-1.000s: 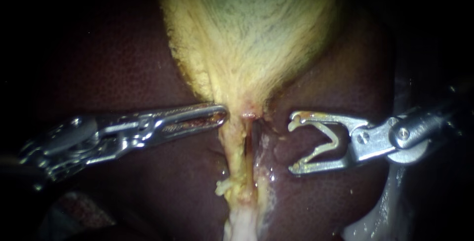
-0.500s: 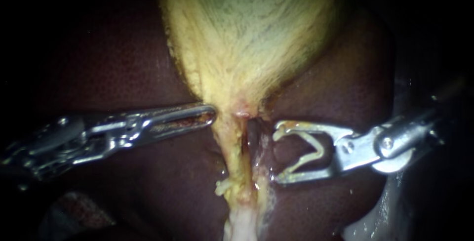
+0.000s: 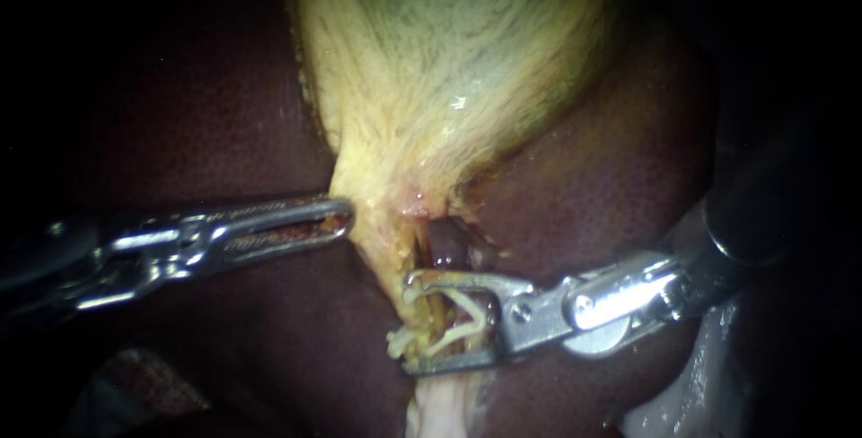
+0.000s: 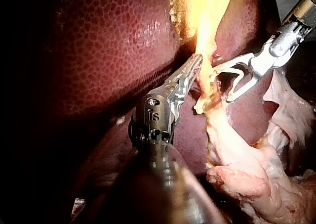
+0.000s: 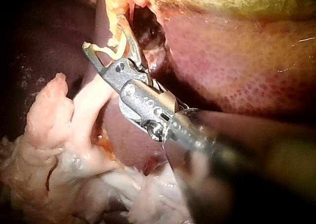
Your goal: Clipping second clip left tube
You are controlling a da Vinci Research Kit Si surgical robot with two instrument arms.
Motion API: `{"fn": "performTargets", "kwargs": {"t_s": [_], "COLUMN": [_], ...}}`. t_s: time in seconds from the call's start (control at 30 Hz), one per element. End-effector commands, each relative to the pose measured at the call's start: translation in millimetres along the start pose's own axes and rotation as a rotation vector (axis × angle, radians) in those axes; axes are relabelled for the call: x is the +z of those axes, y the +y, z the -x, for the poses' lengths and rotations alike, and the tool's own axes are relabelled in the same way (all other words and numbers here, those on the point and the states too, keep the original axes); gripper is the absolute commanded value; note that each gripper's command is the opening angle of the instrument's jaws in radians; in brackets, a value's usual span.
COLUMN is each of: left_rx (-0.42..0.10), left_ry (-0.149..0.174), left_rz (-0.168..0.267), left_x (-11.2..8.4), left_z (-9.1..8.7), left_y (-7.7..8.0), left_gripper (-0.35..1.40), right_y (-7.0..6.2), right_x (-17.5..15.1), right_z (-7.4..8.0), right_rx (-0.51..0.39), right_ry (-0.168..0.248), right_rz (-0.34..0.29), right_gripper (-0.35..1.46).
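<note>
Over liver (image 3: 611,187), right instrument's (image 3: 406,324) wide jaws hold a clip (image 3: 456,328) astride the left tube (image 3: 420,310).

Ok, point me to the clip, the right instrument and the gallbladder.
clip (image 3: 462,323), endoscope view, on its pale bend, inside the jaws.
right instrument (image 3: 409,324), endoscope view, midway between its two jaw tips.
gallbladder (image 3: 449,52), endoscope view, on the middle of its yellow-green body.

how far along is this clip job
Done: the left instrument lies shut beside the tube, and the right instrument holds an unclosed clip that looks astride the tube. In hand: lining the clip up. Left: squeeze it shut and back off. No closed clip shows on the tube yet.
</note>
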Motion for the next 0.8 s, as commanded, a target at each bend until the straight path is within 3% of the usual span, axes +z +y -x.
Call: {"fn": "performTargets", "kwargs": {"t_s": [0.03,0.17,0.4,0.57,0.8], "left_rx": [0.000,-0.001,-0.002,-0.003,-0.003], "left_ry": [-0.001,-0.004,-0.010,-0.010,-0.011], "left_rz": [-0.001,-0.001,-0.001,-0.001,0.001], "left_x": [-0.1,-0.4,-0.7,-0.6,-0.1], "left_z": [0.0,0.0,0.1,0.1,0.2], "left_y": [-0.1,-0.4,-1.1,-1.2,-1.4], "left_gripper": [-0.35,-0.35,-0.35,-0.35,-0.35], "right_y": [0.2,1.2,1.9,1.2,-0.5], "right_x": [-0.1,-0.2,1.2,3.5,6.4], "right_z": [0.4,1.7,2.5,3.1,3.6], "right_rx": [-0.001,-0.001,-0.002,-0.011,-0.017], "right_ry": [-0.017,-0.077,-0.101,-0.112,-0.102], "right_rz": [0.009,0.027,0.043,0.046,-0.069], "right_gripper": [0.60,0.59,0.58,0.59,0.55]}}
